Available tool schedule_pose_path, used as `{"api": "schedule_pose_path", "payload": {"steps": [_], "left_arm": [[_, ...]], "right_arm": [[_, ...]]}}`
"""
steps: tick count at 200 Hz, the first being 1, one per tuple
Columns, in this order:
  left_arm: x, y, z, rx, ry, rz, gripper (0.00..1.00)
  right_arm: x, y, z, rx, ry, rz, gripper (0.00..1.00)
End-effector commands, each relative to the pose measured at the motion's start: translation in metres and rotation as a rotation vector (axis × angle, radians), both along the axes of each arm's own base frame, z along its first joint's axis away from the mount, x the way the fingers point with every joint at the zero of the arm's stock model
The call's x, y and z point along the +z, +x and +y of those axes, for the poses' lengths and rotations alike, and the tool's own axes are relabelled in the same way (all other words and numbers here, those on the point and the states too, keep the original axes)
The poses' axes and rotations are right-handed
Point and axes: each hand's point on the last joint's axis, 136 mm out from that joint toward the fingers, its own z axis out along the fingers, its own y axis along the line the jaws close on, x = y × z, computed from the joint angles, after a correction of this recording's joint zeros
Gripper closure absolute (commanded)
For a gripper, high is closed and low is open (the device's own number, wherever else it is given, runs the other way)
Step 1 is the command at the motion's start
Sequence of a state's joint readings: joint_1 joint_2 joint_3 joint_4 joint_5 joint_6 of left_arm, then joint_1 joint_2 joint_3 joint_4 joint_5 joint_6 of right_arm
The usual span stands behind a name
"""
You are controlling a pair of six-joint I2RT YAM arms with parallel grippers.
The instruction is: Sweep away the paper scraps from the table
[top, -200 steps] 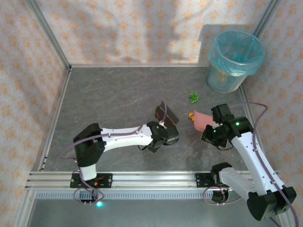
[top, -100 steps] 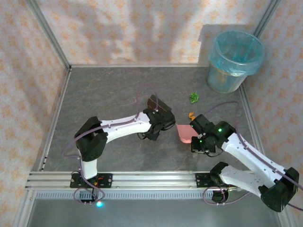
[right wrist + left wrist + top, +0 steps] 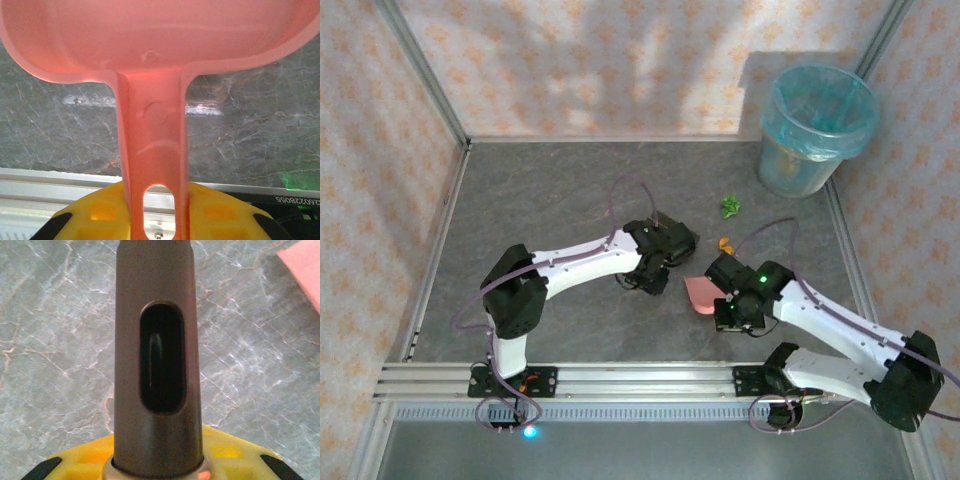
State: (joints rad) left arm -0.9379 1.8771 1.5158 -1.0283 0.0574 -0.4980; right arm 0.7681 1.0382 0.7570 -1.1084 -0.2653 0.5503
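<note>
Right wrist view, lower right corner: one line of small white digits on a dark label (image 3: 294,200), just below the aluminium rail (image 3: 55,182) at the table (image 3: 240,130) edge. The digits look inverted to me and too blurred to read with certainty.

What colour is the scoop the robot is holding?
Pink. The dustpan shows best in the right wrist view.

A green scrap (image 3: 730,206) and an orange scrap (image 3: 724,243) lie on the grey table (image 3: 550,200).
</note>
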Motion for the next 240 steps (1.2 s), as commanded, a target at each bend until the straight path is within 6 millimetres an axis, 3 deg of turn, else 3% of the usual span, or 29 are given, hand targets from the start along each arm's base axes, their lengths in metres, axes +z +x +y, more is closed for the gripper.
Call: {"api": "schedule_pose_path", "payload": {"steps": [1, 36, 83, 138, 173, 211, 240], "left_arm": [[0.01, -0.002, -0.017, -0.005, -0.088, 0.021, 1.0], [0.016, -0.014, -0.028, -0.035, -0.168, 0.077, 1.0], [0.049, -0.017, -0.032, -0.066, -0.249, 0.052, 0.99], [0.066, -0.014, -0.02, -0.061, -0.237, 0.002, 0.95], [0.055, 0.013, 0.008, 0.041, -0.136, -0.033, 0.98], [0.04, 0.022, -0.012, 0.039, -0.159, 0.013, 1.0], [0.021, 0.028, -0.007, 0.06, -0.095, 0.013, 1.0]], "right_arm": [[-0.007, 0.006, 0.001, -0.018, -0.011, -0.025, 1.0], [-0.016, 0.007, 0.003, -0.039, -0.006, -0.018, 1.0], [-0.023, 0.009, 0.003, -0.043, -0.024, -0.017, 1.0], [-0.026, 0.014, 0.0, -0.063, -0.044, -0.031, 1.0], [-0.029, 0.016, -0.002, -0.074, -0.057, -0.045, 1.0], [-0.031, 0.019, -0.003, -0.079, -0.074, -0.053, 1.0], [-0.032, 0.019, -0.006, -0.078, -0.088, -0.057, 1.0]]}}
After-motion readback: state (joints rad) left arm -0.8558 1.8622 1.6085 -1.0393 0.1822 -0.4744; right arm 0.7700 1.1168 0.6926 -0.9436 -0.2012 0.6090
